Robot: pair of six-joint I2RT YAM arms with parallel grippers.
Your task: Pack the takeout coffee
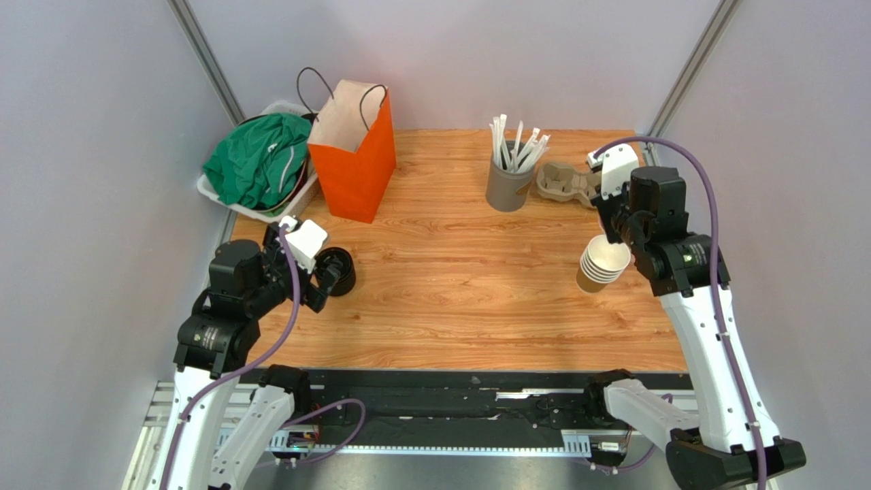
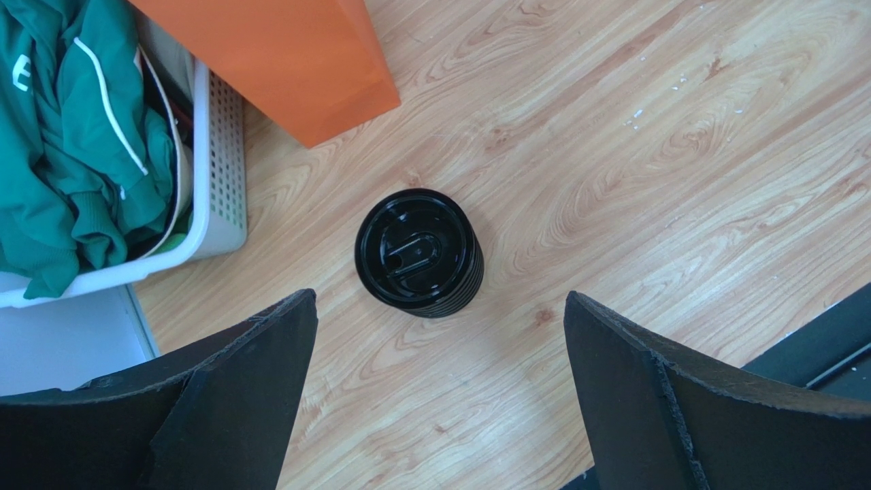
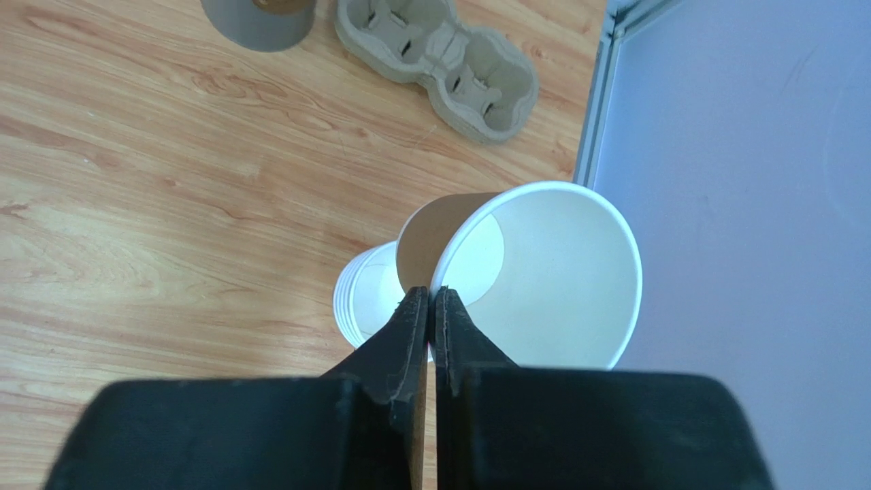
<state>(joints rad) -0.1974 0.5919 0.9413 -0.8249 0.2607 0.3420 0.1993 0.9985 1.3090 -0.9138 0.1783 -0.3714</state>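
Right gripper is clamped on just the thin rim of the tan paper cup, white inside, tilted right by the stack of cups. Flimsy hold, I reckon: it could slip or crumple. Left gripper hangs wide apart over the glossy round black lid on the wood-grain table.

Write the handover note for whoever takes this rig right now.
Left gripper: open, poised over the black lid on the table, not touching it.
Right gripper: fingers shut on the rim of one tan cup, which is tilted, just above the cup stack.
Done: one cup gripped.
Left: fit the lid, then probably pack the cup into the orange bag.
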